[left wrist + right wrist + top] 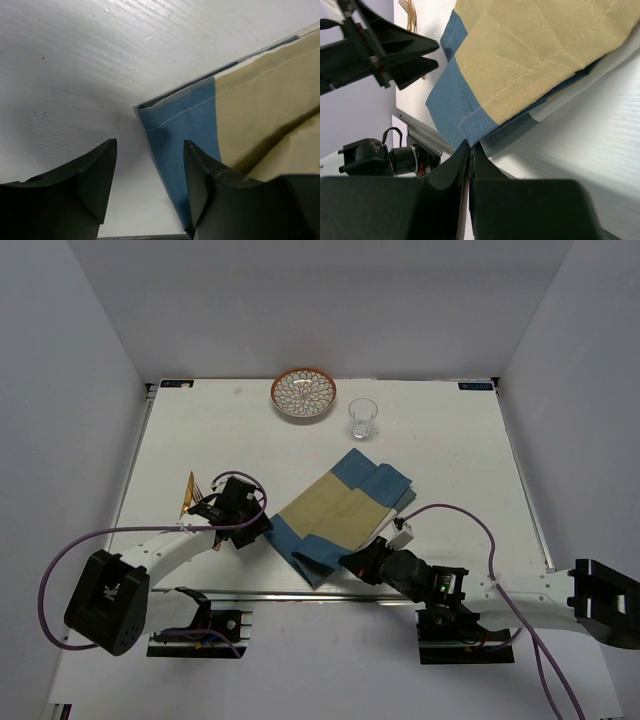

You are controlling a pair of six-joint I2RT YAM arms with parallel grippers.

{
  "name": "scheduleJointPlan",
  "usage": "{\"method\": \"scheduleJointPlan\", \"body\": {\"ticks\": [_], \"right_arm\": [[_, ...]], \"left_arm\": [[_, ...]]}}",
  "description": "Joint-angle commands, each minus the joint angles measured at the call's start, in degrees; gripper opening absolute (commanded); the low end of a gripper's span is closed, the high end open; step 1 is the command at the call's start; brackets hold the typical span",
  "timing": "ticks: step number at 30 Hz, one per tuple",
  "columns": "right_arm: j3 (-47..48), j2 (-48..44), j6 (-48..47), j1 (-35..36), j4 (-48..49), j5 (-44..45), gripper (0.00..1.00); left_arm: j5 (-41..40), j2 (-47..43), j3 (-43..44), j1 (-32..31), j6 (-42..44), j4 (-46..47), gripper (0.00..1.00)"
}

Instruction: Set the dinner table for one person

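Across nearly the whole overhead view, the dinner table (450, 460) is seen as a white plank-textured top with a metal rail along its near edge, walled in by pale panels on the left, right and far sides. On its near-centre part a blue-and-tan placemat (340, 508) is laid at a slant, creased and doubled over, with blue layers stacked at its far right end. The two arms are reached in from the near edge. The left gripper (150, 144) is set low at the placemat's left corner and is seen released: a clear gap is left between the fingers, the blue corner is lying in that gap and one finger is placed over the cloth edge. The right gripper (471, 147) is placed at the placemat's near corner and is seen clenched, its tips pressed together right at the blue corner; whether cloth is nipped between them cannot be told. At the far edge, about centre, a round plate (303, 395) with an orange rim and a petal pattern is set. Just to the right of it and slightly nearer, a clear glass (363, 420) is stood upright, apart from the plate. A gold fork (190, 492) is laid on the left side, just beside the left gripper.
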Motion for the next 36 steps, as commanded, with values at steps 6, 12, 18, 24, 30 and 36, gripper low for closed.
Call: {"method": "scheduleJointPlan", "body": {"ticks": [6, 12, 18, 24, 30, 36], "right_arm": [[-0.57, -4.75, -2.71, 0.51, -2.43, 2.18, 0.0], [-0.75, -10.02, -3.76, 0.34, -5.5, 3.15, 0.0], [-0.22, -14.94, -4.99, 0.25, -9.63, 3.5, 0.0], [4.68, -22.5, -8.94, 0.25, -19.02, 6.39, 0.0], [20.23, -28.4, -18.07, 0.16, -41.05, 15.95, 0.0], [43.78, -24.81, -31.14, 0.25, -51.11, 30.73, 0.0]], "left_arm": [[-1.96, 6.65, 1.68, -1.65, -2.76, 2.99, 0.54], [-3.55, 12.45, 3.44, -2.26, -3.38, 2.2, 0.23], [-3.55, 15.63, 5.63, -3.32, -3.2, 2.2, 0.0], [-8.73, 2.05, 8.79, -4.37, -3.03, -3.6, 0.0], [-12.95, -13.63, 20.62, -4.37, 1.63, -10.97, 0.0], [-15.59, -7.86, 45.91, -2.8, 3.3, -22.39, 0.0]]}}
